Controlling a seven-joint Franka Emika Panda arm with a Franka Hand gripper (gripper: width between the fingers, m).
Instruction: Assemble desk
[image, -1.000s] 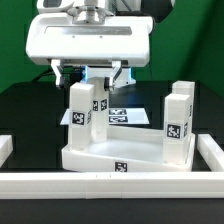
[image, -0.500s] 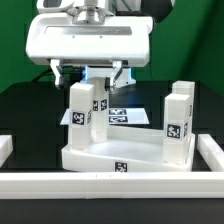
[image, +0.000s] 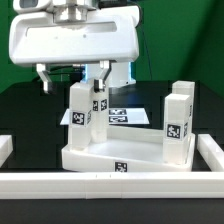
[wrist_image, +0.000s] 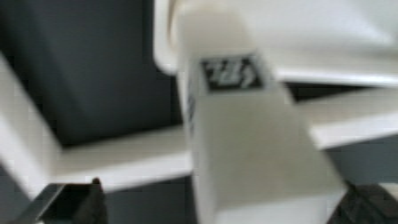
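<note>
The white desk top (image: 100, 157) lies near the front with four square white tagged legs standing up from its corners. Two legs (image: 82, 112) rise at the exterior view's left, two legs (image: 178, 120) at its right. My gripper (image: 74, 80) hangs open just above the left pair, one finger (image: 45, 76) on either side of the front one. In the wrist view a tagged leg (wrist_image: 240, 120) stands between the jaws of the gripper (wrist_image: 222, 205). A dark gap separates it from one fingertip (wrist_image: 75, 200). The top's rim (wrist_image: 107, 150) runs past below.
A long white rail (image: 110, 186) runs across the front, with rail pieces at both sides (image: 212, 150). The marker board (image: 128, 116) lies flat on the black table behind the desk top. A green backdrop stands behind.
The gripper and its white wrist housing have shifted toward the exterior view's left and now sit over the left pair of legs. The desk top and legs have not moved.
</note>
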